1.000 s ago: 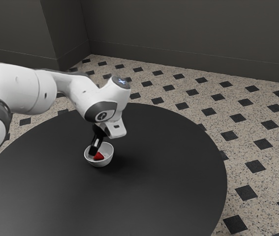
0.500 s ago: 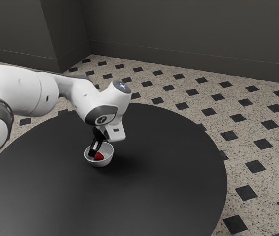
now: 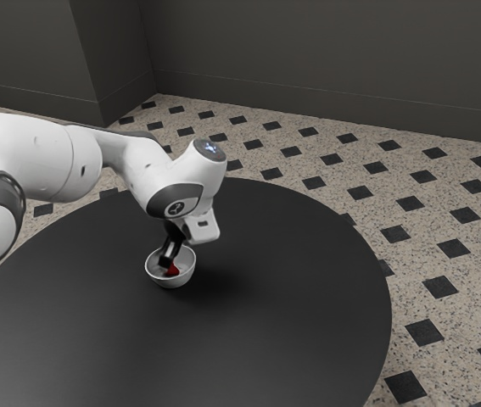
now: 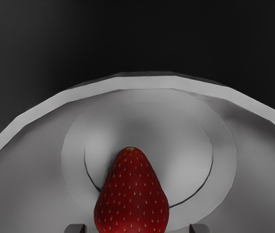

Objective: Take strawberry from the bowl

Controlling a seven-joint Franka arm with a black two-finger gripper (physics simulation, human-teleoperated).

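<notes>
The black gripper (image 3: 167, 261) shifted slightly toward the exterior view's right, over the white bowl (image 3: 189, 273), and hid more of the red strawberry (image 3: 173, 271) there.

The arm (image 3: 45, 157) is reaching in from the exterior view's left; the tool (image 3: 170, 254) is slanting down into the white bowl (image 3: 187, 273), partly hiding the red strawberry (image 3: 173, 270) that is lying inside; the bowl is standing on the round black table (image 3: 282, 314); the pale floor (image 3: 410, 229), patterned with dark squares, is running back to grey walls (image 3: 325, 51).
</notes>
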